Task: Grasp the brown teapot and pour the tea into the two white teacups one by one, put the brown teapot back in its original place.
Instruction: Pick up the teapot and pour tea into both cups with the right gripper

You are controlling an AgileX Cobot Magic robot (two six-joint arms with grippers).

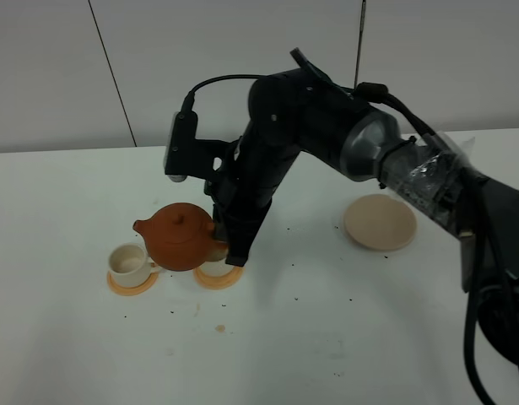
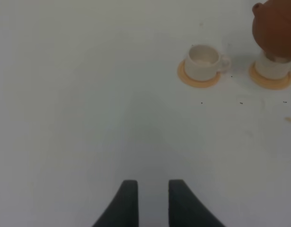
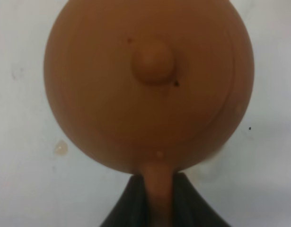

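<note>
Right wrist view: right pincer (image 3: pixel 157 208) is clamped on the handle (image 3: pixel 157 187) of the teapot (image 3: pixel 150 94), with dark fingers (image 3: pixel 128 205) either side of it. Pot fills the frame, lid seated, lid knob (image 3: pixel 154 61) on top. Pale worktop (image 3: pixel 22 179) shows beyond it.

Left wrist view: left pincer (image 2: pixel 152 203) hovers over bare worktop, jaws a little apart, holding nothing, well apart from the crockery. Farther out, left cup (image 2: pixel 204 61) sits on its orange coaster (image 2: pixel 197 81). Its inside looks pale; cannot tell whether any tea is in it. Right cup (image 2: pixel 273 67) sits directly under the pot's belly. Touching or just clear: cannot tell.

Exterior high view: teapot is off the worktop, held over the right cup. Spout (image 1: pixel 142 226) points toward the left cup and sits just above it. Pot reads close to level. No stream of tea visible. Farther back, beige disc (image 1: pixel 380 222) lies bare, well apart from the cups.

Status (judgement):
- Done: grasp and lift. The pot is at the cups.
- Not confirmed: pouring. Neither cup can be called filled from these views.
- Left: tip the pot into each cup that lacks tea, one at a time.
- Left: carry the pot back across, set it on the beige disc, then release.
</note>
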